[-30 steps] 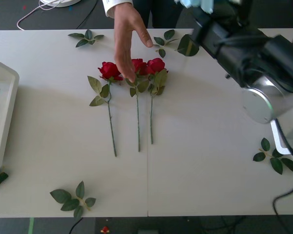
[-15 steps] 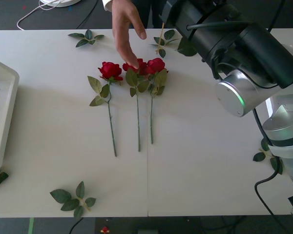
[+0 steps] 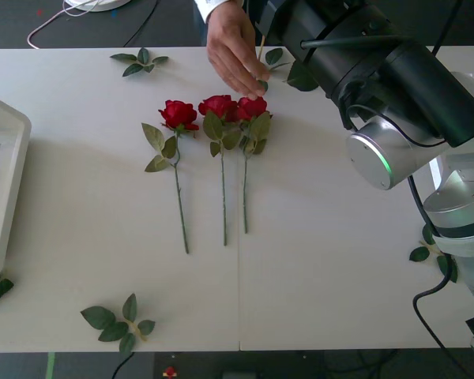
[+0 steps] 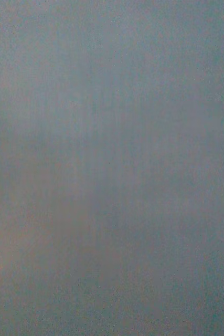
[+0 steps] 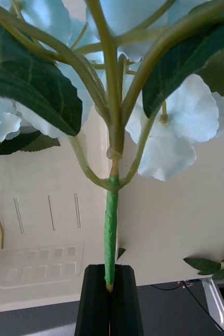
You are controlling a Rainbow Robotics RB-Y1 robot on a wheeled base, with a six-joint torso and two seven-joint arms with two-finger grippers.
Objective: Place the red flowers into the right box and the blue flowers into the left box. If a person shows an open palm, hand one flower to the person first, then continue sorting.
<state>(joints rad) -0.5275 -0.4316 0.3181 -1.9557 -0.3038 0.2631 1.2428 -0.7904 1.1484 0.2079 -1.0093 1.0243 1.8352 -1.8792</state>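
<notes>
At the far left sits my shallow white plastic left box (image 3: 1,185); my left gripper (image 5: 110,294) is clamped on the green wrapped stem of a fluffy pale-blue flower (image 5: 167,131), carried above that tray, so I judge lowering and release come next. Mid-table lie three red roses (image 3: 213,110), heads side by side, a person's hand (image 3: 235,49) just beyond them. My right arm (image 3: 395,95) reaches there; I cannot tell its grip.

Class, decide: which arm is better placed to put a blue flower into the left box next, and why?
Left. Its jaws are shut on the stem of a blue flower, with the left box lying just beyond it. The right arm reaches to the table's far side, near the person's hand.
</notes>
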